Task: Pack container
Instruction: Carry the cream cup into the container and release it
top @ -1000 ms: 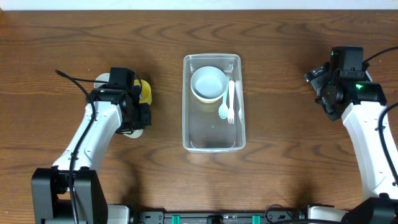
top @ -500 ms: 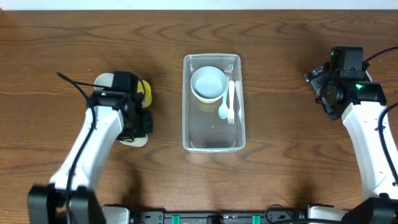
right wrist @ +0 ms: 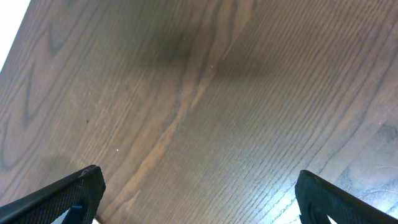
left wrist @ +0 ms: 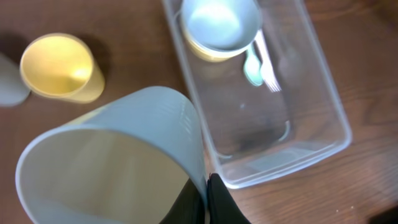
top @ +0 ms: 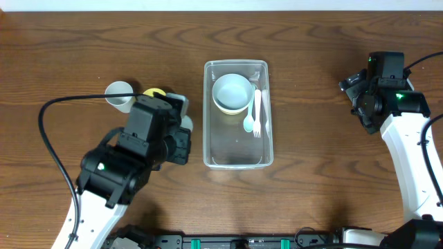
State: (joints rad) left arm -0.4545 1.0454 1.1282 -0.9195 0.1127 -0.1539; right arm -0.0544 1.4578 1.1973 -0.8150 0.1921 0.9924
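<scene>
The wooden table (top: 83, 41) carries the container (top: 238, 155) at its middle, long sides running from the far edge toward the near edge. It is clear plastic, and its near half is bare.

The left gripper (left wrist: 205, 196) is over the table just left of the container's left wall. Its fingers are clenched on the rim of a pale blue cup (left wrist: 124, 155), the tips nearly meeting across the thin wall. The right gripper (right wrist: 202, 193) hangs near the right edge, toward the far right corner. Its fingers (right wrist: 81, 190) are spread wide with only bare wood between them.

A pale bowl (top: 232, 91), nested in a yellowish one, sits in the container's far end. A yellow cup (left wrist: 59, 67) and a white cup (top: 119, 95) stand left of the container, toward the far edge. A white fork (top: 257, 111) and a teal spoon (top: 248, 125) lie along the container's right wall.
</scene>
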